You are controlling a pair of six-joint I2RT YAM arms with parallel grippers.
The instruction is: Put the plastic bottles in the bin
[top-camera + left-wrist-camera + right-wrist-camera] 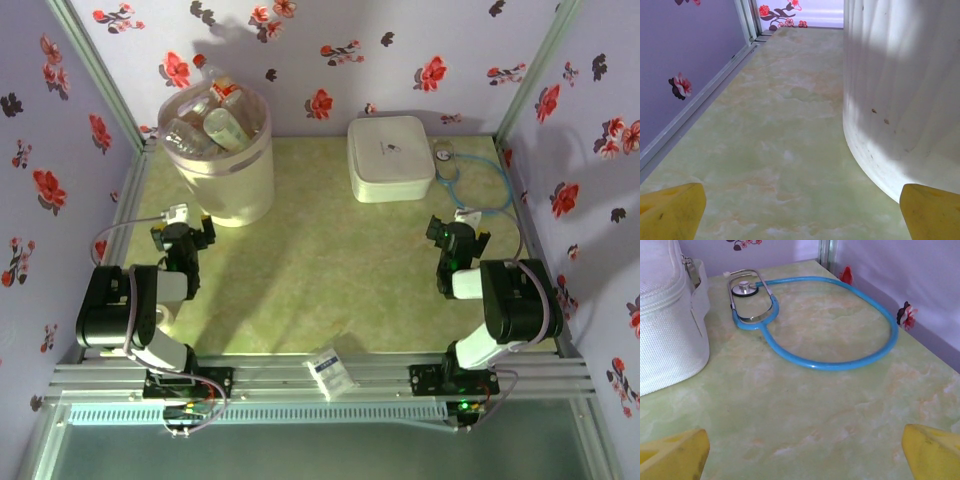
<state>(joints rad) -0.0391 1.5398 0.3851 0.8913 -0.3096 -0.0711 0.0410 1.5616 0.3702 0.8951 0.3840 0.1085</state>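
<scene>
While scanning the pale-green marbled surface (330, 265) for strays, find none: small clear red-capped plastic bottles (215, 122) heaped inside the tall cream-white cylindrical bin (245, 190) at ten o'clock, piled up to the lilac-edged rim. Judge the loading as good as finished, with only a tidy ending left.

Mind the left claw (183, 232): yellow-tipped jaws spread wide, gripping nothing, just beside the bin's wall at nine o'clock. Avoid nudging that wall, so as not to tip the heap.

Treat the right claw (458, 234) the same way: jaws apart and empty at three o'clock, aimed toward the blue-tubed stethoscope (840, 364) and the white rounded-square zipped case (390, 158) at one o'clock. Leave both alone, being no part of the job. Ignore too the small white-and-blue packet (331, 372) on the grey metal rail (260, 378) at six o'clock.

Before calling it done, look over the rim for any bottle perched high enough to roll off; if found, press down gently from above, never from the side. Otherwise draw back low and slow toward six o'clock.
</scene>
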